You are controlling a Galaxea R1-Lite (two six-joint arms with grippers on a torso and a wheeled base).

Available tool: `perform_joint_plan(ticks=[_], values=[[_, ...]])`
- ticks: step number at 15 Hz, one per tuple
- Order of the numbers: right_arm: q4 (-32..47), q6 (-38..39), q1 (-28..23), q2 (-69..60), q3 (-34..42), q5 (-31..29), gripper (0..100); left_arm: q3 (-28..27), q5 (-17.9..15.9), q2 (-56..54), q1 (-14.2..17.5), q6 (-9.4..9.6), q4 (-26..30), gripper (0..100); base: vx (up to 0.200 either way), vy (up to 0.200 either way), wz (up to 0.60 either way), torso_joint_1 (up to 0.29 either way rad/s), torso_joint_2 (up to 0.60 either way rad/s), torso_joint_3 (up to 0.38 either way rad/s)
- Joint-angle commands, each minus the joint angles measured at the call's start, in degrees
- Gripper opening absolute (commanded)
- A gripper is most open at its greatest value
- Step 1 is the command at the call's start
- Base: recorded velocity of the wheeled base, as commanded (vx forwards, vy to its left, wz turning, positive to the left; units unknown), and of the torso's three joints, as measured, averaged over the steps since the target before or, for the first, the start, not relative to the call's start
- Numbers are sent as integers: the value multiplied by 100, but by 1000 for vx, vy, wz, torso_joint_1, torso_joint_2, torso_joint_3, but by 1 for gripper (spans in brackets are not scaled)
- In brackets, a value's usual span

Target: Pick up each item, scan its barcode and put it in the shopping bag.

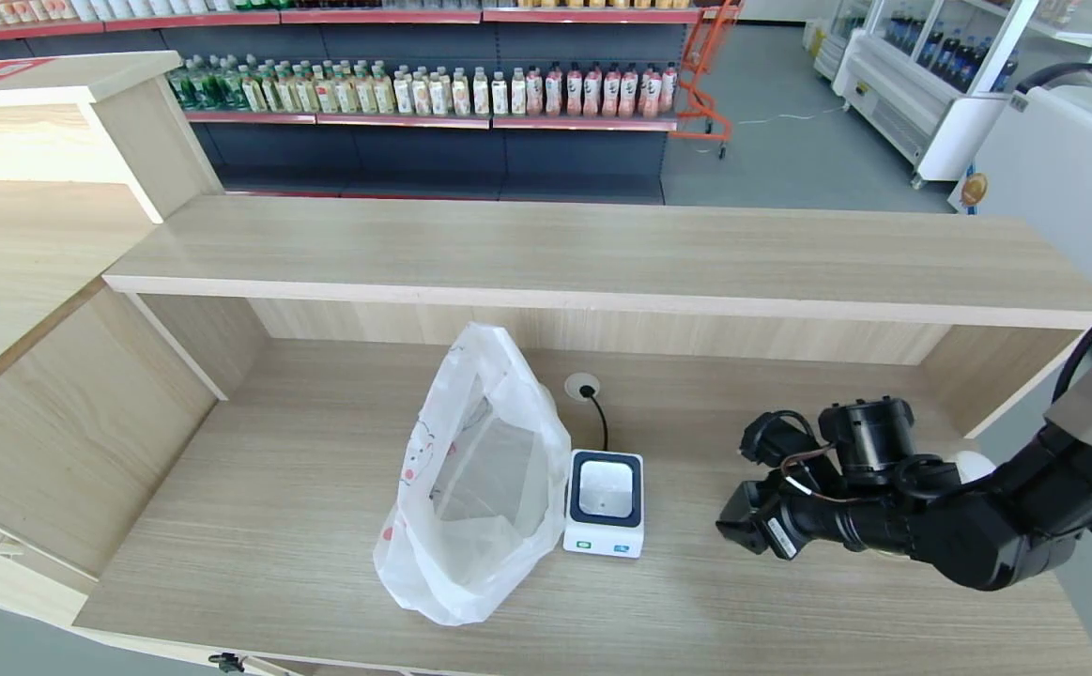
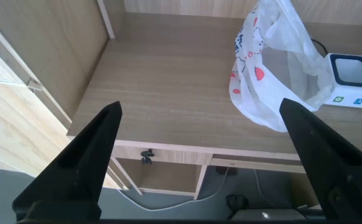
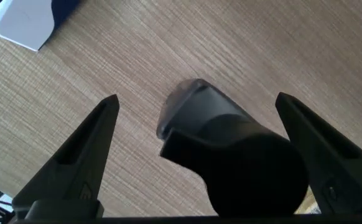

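Right end effector (image 3: 198, 98) open astride black cylindrical item (image 3: 237, 155); left end effector (image 2: 201, 104) open, empty. Round item may roll away at closure.

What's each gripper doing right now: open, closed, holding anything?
Left gripper: open, holding nothing.
Right gripper: open, one finger on each side of a dark item on the counter, not closed on it.

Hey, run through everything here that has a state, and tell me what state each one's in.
shopping bag: standing, mouth open, looks empty.
scanner: on the counter, window up, cable attached.
left end effector: open, holding nothing.
right end effector: open, astride a dark item, not gripping it.
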Motion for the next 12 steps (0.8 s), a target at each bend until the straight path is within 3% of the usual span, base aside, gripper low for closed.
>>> perform_joint_plan(ticks=[1,6,8,9,12], values=[[-10,-104,21,211,-101,1,100,1,0,0,0,-2,-1,100,0,0,0,0,0,0],[-98,-104,117,308,-391,54,100,1,0,0,0,-2,-1,100,0,0,0,0,0,0],[-142,-43,144,308,-418,326,100,1,0,0,0,-2,-1,100,0,0,0,0,0,0],[-185,-25,152,308,-418,379,0,1,0,0,0,-2,-1,100,0,0,0,0,0,0],[-185,-52,152,316,-356,379,0,1,0,0,0,-2,-1,100,0,0,0,0,0,0]])
